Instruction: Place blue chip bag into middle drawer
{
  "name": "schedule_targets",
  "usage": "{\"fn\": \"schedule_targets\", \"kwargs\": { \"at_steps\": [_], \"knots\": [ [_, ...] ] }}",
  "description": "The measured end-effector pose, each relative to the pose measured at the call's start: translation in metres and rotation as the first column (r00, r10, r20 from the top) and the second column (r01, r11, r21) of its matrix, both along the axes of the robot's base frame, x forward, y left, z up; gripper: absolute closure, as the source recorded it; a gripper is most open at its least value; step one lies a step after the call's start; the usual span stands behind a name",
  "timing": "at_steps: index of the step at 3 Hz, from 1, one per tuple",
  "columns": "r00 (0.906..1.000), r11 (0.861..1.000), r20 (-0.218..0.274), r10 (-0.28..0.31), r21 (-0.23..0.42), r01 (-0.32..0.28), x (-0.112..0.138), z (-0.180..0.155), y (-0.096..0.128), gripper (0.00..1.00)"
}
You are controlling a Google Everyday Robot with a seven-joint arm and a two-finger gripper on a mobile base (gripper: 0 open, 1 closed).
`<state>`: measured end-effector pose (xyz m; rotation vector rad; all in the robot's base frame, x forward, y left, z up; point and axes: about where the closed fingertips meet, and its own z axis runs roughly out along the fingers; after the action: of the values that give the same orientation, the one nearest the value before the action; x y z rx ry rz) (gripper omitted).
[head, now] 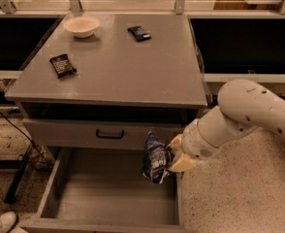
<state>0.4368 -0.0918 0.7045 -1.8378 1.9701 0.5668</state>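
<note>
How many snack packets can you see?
3. The blue chip bag hangs from the pincer above the open drawer's right side. A black packet lies on the cabinet top's left side. A small dark-blue wrapper lies near its back edge.

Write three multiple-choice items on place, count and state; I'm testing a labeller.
1. Where is the blue chip bag? A on the tabletop; B over the open middle drawer, right side; C on the ground.
2. How many things lie on the cabinet top? A one; B five; C three.
3. The gripper, right of the bag, is: A shut on the bag; B open; C out of view.
Key: B, it hangs above the drawer floor; C, bowl, black packet, bar wrapper; A, the bag hangs from it.
</note>
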Motion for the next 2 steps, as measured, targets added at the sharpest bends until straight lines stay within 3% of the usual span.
{"fn": "schedule_targets", "kwargs": {
  "at_steps": [1,2],
  "knots": [
    [0.9985,1.0,-0.054,0.01,0.016,-0.009,-0.0136,-0.0264,0.0006,1.0],
    [0.9985,1.0,-0.054,0.01,0.015,-0.009,-0.0135,-0.0264,0.0006,1.0]
  ]
}}
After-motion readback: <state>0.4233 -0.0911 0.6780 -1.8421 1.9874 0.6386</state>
